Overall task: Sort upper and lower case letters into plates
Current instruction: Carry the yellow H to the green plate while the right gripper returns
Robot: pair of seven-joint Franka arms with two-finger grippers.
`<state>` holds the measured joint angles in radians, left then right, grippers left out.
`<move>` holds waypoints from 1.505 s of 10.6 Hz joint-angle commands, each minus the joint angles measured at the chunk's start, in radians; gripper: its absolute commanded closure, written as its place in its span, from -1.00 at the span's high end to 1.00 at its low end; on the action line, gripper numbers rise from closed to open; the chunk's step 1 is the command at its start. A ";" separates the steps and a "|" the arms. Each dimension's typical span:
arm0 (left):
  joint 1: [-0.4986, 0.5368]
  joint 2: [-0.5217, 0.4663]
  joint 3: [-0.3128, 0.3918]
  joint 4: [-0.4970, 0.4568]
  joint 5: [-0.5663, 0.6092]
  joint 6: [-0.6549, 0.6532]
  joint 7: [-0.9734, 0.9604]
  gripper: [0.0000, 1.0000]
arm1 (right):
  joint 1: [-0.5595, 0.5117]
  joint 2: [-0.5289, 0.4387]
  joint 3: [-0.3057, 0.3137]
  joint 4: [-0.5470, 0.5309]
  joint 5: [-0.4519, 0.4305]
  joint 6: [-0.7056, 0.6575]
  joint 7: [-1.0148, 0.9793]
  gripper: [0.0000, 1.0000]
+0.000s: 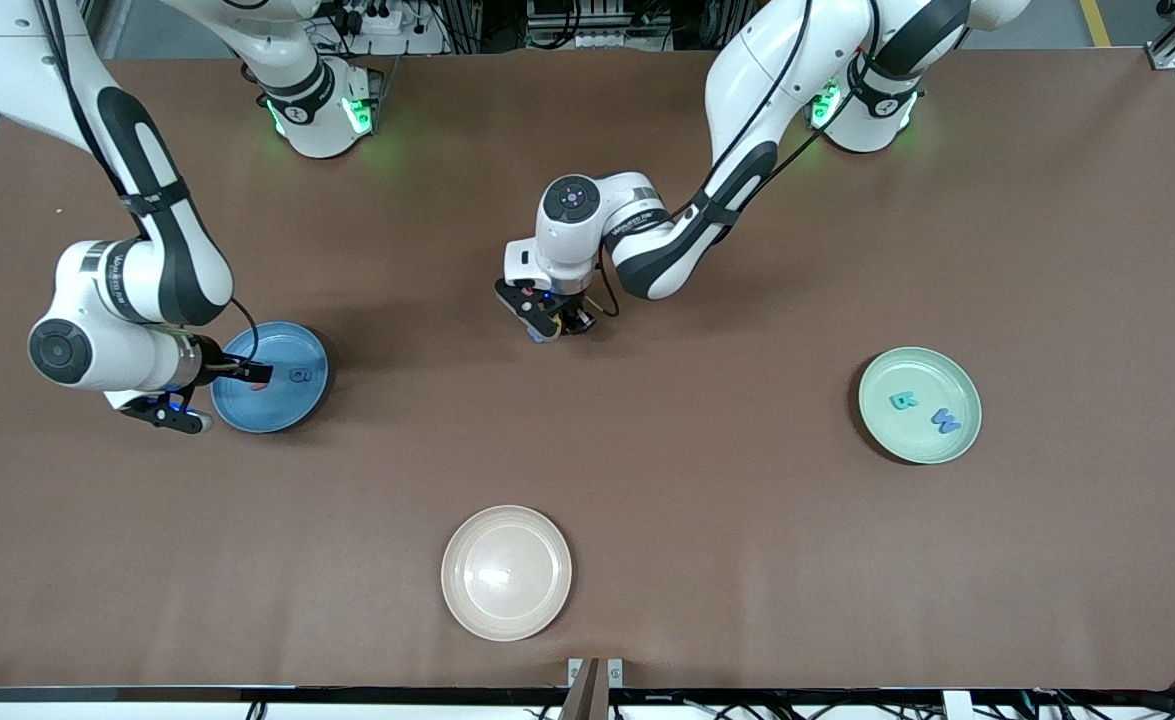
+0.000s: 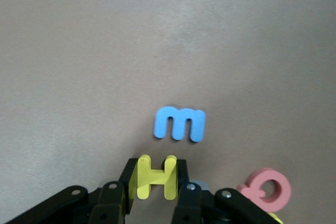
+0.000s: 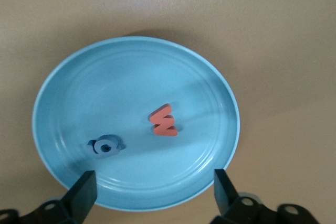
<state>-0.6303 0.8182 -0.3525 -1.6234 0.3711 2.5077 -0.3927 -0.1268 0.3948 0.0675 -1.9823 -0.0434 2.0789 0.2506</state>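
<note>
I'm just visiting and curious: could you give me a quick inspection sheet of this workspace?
Surface: brown table.
Job's things: blue plate holds a red letter and a blue letter; green plate holds two letters; blue m and pink letter lie on the table.
Clutter: cream plate.
Hands: left hand shut on yellow H; right hand open over the blue plate.
Cables: on arms.
Surroundings: metal frame rails and equipment.

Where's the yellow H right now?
The yellow H is clamped between the left gripper's jaws at mid-table, beside the blue m and a pink letter, seen in the left wrist view.
</note>
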 commanded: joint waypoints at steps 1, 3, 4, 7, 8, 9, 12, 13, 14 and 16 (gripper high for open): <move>0.075 -0.103 0.003 -0.052 0.038 -0.077 -0.029 -1.00 | 0.001 -0.021 0.017 0.069 0.003 -0.106 0.024 1.00; 0.214 -0.247 -0.067 -0.128 0.035 -0.194 -0.011 -1.00 | 0.021 -0.019 0.021 0.155 0.066 -0.196 0.053 1.00; 0.312 -0.302 -0.123 -0.166 0.032 -0.235 0.006 -1.00 | 0.030 -0.019 0.021 0.161 0.080 -0.198 0.076 1.00; 0.542 -0.369 -0.198 -0.185 0.022 -0.395 0.015 -1.00 | 0.126 -0.019 0.025 0.175 0.141 -0.189 0.217 1.00; 0.611 -0.366 -0.206 -0.194 0.022 -0.414 0.040 -1.00 | 0.177 -0.014 0.023 0.186 0.177 -0.178 0.304 1.00; 0.650 -0.349 -0.203 -0.207 0.029 -0.411 0.064 -1.00 | 0.217 -0.011 0.023 0.188 0.184 -0.165 0.375 1.00; 0.698 -0.301 -0.081 -0.208 0.032 -0.397 0.177 -1.00 | 0.338 0.012 0.023 0.188 0.186 -0.088 0.565 1.00; 0.724 -0.307 -0.044 -0.210 0.026 -0.397 0.252 -1.00 | 0.373 0.028 0.023 0.186 0.186 -0.057 0.622 1.00; 0.736 -0.310 -0.028 -0.211 0.023 -0.397 0.299 -1.00 | 0.421 0.050 0.023 0.184 0.186 -0.019 0.713 1.00; 0.738 -0.294 0.001 -0.214 0.020 -0.397 0.302 -1.00 | 0.510 0.090 0.023 0.178 0.185 0.070 0.933 1.00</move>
<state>0.1173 0.5271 -0.3569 -1.8285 0.3838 2.1099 -0.0970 0.3319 0.4545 0.0972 -1.8048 0.1347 2.0911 1.0489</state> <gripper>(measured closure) 0.665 0.000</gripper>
